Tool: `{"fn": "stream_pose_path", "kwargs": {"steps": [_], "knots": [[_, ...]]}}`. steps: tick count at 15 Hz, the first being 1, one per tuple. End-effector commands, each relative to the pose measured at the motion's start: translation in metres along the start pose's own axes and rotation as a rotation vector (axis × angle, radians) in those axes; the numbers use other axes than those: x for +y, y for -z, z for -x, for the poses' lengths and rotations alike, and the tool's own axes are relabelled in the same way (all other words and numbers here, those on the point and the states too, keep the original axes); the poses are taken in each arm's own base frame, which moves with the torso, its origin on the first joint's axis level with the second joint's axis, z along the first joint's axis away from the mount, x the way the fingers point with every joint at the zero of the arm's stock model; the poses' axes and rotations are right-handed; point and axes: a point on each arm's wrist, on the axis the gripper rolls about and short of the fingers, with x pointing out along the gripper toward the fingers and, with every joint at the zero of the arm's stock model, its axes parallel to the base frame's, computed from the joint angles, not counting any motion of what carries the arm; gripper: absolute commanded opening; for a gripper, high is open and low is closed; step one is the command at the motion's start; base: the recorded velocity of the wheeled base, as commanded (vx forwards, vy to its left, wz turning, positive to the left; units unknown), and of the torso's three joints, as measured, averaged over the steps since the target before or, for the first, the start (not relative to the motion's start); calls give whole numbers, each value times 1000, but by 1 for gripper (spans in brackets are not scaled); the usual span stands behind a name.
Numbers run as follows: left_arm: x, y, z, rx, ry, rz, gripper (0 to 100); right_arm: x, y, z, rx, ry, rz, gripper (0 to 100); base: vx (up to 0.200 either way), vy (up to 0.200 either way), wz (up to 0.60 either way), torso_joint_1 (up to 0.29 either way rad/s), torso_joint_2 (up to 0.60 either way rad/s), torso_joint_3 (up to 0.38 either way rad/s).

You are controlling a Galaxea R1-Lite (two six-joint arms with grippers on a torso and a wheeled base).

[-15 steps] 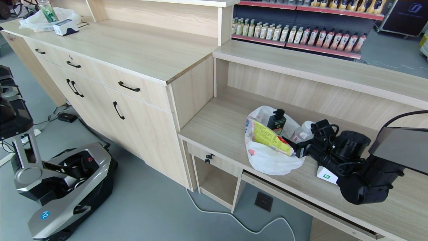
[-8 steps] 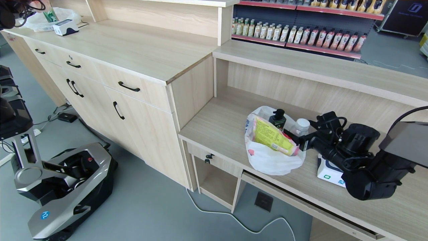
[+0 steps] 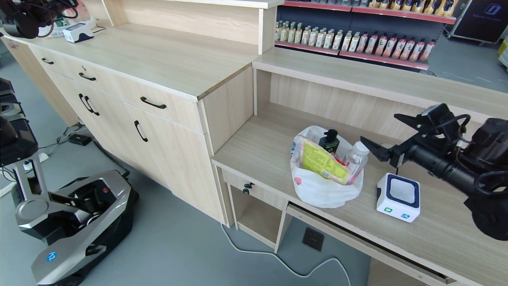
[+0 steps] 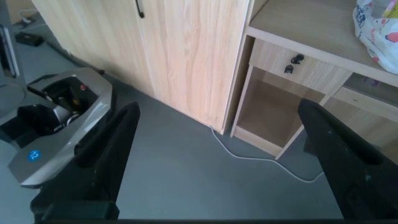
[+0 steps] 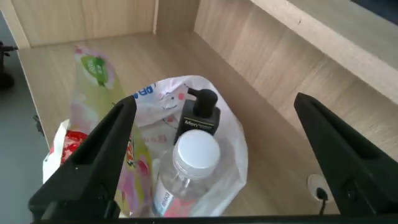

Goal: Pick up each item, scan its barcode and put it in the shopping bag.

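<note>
Beside the shopping bag (image 3: 322, 191), the right hand (image 3: 379, 128) hangs spread wide — left hand (image 4: 217, 124) spread too.

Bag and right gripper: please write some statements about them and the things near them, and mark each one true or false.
1. The clear bottle is in the bag. True.
2. The right gripper is shut on the clear bottle. False: it is open and holds nothing.
3. The scanner lies inside the bag. False: it sits on the desk beside the bag.
4. A black pump bottle is in the bag. True.
</note>
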Motion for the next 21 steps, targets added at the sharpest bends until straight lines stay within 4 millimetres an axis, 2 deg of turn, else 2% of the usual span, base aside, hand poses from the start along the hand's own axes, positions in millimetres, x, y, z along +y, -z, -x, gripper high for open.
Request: {"fn": "stream_pose_path", "kwargs": {"steps": [1, 4, 7, 8, 10, 12, 15, 16, 18, 20, 21], "knots": [[0, 0, 0, 0, 1, 0, 100, -27, -43, 38, -73, 71, 173, 100, 0, 0, -600, 2, 2, 7], [0, 0, 0, 0, 0, 0, 100, -42, -70, 44, -92, 111, 205, 100, 0, 0, -600, -1, -2, 4], [0, 0, 0, 0, 0, 0, 100, -51, -88, 49, -62, 134, 196, 100, 0, 0, -600, 2, 1, 2], [0, 0, 0, 0, 0, 0, 100, -56, -95, 52, 19, 252, 171, 100, 0, 0, -600, -2, -2, 2], [0, 0, 0, 0, 0, 0, 100, -58, -101, 58, 115, 355, 104, 100, 0, 0, -600, 5, 0, 2], [0, 0, 0, 0, 0, 0, 100, -63, -103, 78, 257, 465, 28, 100, 0, 0, -600, 5, 5, 5], [0, 0, 0, 0, 0, 0, 100, -63, -100, 104, 358, 546, -51, 100, 0, 0, -600, 1, 2, 2], [0, 0, 0, 0, 1, 0, 100, -58, -99, 116, 356, 566, -80, 100, 0, 0, -600, 2, 7, 2], [0, 0, 0, 0, 0, 0, 100, -30, -79, 146, 401, 584, -152, 100, 0, 0, 0, -100, 212, 151], [0, 0, 0, 0, 0, 0, 100, 18, -53, 189, 469, 564, -194, 100, 0, 0, 0, -27, 75, 44], [0, 0, 0, 0, 0, 0, 100, 56, -33, 222, 503, 550, -200, 100, 0, 0, 0, 0, 0, 0]]}}
